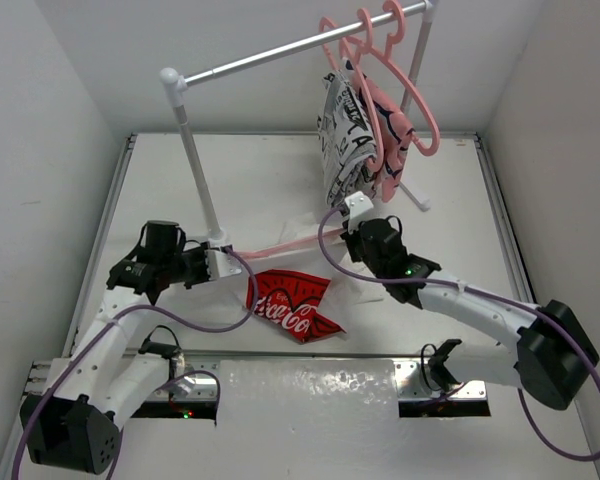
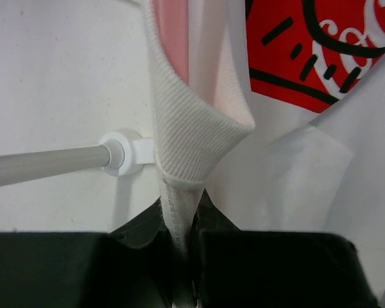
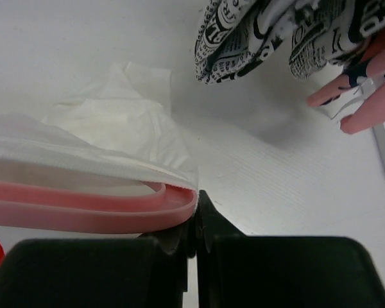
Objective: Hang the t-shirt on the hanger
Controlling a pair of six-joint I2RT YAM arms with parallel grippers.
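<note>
The shirt lay crumpled at the middle of the bench, its red panel with white script facing up, at about 6 o'clock from the rack.

The left tool sat at 9 o'clock of the shirt. Its jaws were nearly shut, pinching the ribbed white collar, which stood up from between them as an open loop. A pale pink strip showed inside that loop. It was probably the hanger, though the left wrist view was too close to be sure.

The right tool sat at 2 o'clock of the shirt. Its jaws were closed down on the white cloth at the rounded end of the hanger. The hanger's arm ran off toward 9 o'clock in the right wrist view, with white cloth lying over its top edge. From above, the hanger showed as a thin pink line between the two tools, along the shirt's 12 o'clock side and partly under white cloth.

Beyond the right tool, at about 12 o'clock, a black-and-white garment hung from the rail with a pink garment just beside it. More pink hangers were hooked on the rail at its 2 o'clock end. The rack's left post stood just beyond the left tool, at its 12 o'clock.
</note>
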